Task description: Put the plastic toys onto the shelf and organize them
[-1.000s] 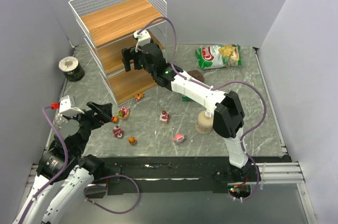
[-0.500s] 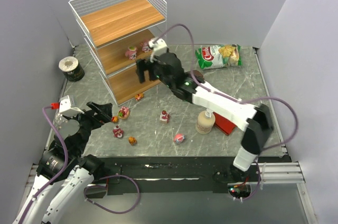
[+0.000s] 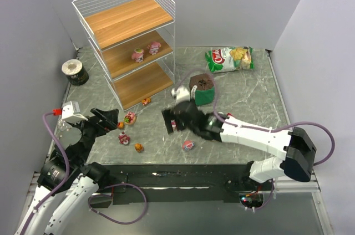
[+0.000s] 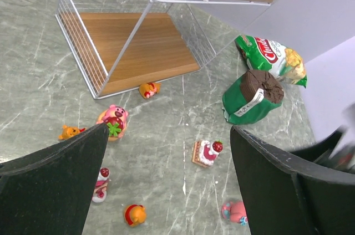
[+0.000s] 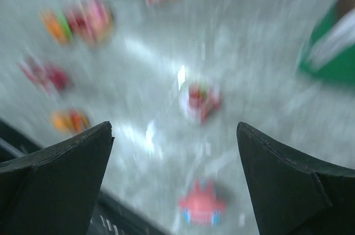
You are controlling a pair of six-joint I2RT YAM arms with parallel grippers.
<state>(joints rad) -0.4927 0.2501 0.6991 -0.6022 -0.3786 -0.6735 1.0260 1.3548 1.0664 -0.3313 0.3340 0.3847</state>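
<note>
Gaping wide, empty: right hand [image 5: 175, 127] above a blurred, perhaps cake-shaped toy [image 5: 199, 101]; left hand [image 4: 169, 128] over the table [image 4: 44, 96].

Setting: robotics lab test cell.
Walls: plain grey panels [image 3: 233, 2] at 9, 12 and 3 o'clock.
Surface: marble-patterned table [image 3: 255, 96].
Rig: left arm [image 3: 72, 149], right arm [image 3: 249, 133] bolted at 6 o'clock, purple cables [image 3: 58, 147].

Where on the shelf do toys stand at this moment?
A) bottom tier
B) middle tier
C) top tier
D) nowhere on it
B: two pink toys stand side by side on the middle tier of the shelf.
</note>
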